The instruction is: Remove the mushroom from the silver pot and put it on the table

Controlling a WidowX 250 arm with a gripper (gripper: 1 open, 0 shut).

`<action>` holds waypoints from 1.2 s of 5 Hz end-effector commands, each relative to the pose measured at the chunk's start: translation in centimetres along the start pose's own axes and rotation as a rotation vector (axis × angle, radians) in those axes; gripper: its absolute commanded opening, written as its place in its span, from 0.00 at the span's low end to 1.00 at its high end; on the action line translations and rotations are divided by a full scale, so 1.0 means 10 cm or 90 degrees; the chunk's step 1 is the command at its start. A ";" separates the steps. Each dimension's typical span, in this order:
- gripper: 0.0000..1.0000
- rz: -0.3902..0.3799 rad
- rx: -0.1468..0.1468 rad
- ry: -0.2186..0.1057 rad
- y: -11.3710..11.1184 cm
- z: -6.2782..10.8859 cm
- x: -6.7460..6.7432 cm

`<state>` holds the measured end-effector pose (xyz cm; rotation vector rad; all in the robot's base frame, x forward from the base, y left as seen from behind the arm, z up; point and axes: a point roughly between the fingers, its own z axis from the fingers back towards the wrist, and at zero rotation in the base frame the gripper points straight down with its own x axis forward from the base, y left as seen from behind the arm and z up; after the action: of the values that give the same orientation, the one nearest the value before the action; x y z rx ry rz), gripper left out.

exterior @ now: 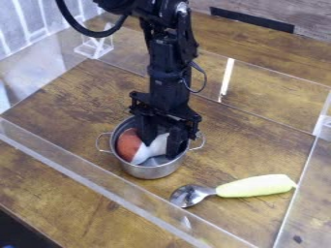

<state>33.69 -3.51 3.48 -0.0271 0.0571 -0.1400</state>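
Arm: one black robot arm point(165, 58) is seen, reaching down from the top of the view to the middle of the table, its lower part pointing straight down.
Gripper: one gripper point(161, 141) is lowered into the mouth of the silver pot; its two dark fingers point(139, 128) are seen spread apart, one on each side of the mushroom, and no squeeze on it can be made out.
Mushroom: one mushroom point(135, 146) is counted, lying on its side inside the silver pot, the red-orange cap toward the left wall and the white stem slanting toward the right; it is partly hidden by the gripper.
Silver pot: one silver pot point(153, 168) is seen standing upright on the table, near its front edge; two small loop handles are seen, one at the left and one at the right of the rim.
Spoon: one spoon point(233, 189) is laid flat on the table, just right of and in front of the pot and apart from it, with its silver bowl nearest the pot and its yellow-green handle pointing right.
Table: one brown wood-plank table point(272, 145) is seen, with the pot and the spoon resting on it.
Walls: clear acrylic walls point(77, 189) are set along the table's edges; the number of panels cannot be counted with certainty.
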 end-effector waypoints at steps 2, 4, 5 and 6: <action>0.00 -0.011 -0.003 -0.029 -0.02 0.03 0.10; 1.00 -0.020 -0.010 -0.044 -0.01 0.02 0.14; 0.00 -0.020 -0.008 -0.045 0.00 0.03 0.14; 0.00 -0.015 -0.003 -0.051 0.02 0.15 0.14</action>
<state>34.49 -3.71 3.31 -0.0395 0.0258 -0.1678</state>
